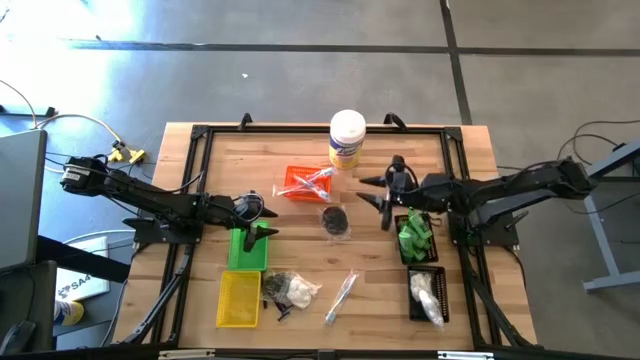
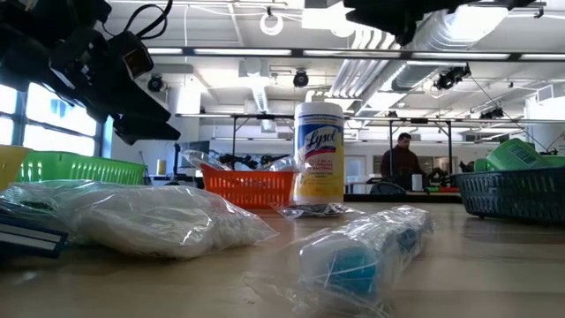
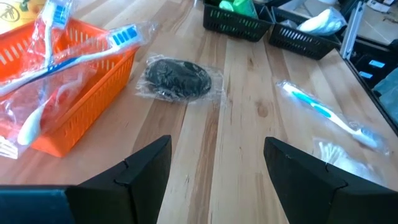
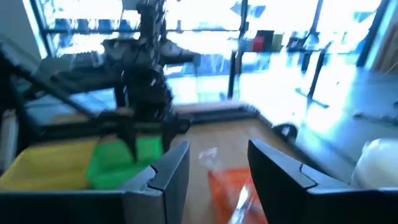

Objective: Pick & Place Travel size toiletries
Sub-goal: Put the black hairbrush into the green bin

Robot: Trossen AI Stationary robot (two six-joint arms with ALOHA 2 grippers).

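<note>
You've toothbrushes binned in orange tray [image 1: 305, 183]; black bagged piece [image 1: 336, 221], wrapped toothbrush [image 1: 341, 296] left on surface [image 1: 300, 250]. Left gripper [image 1: 262, 231] released; right gripper [image 1: 385, 196] parted, empty.

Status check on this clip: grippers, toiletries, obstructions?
Left gripper open, empty, over green mesh tray. Right gripper open, empty, beside bagged black piece. Nothing blocking it.
</note>
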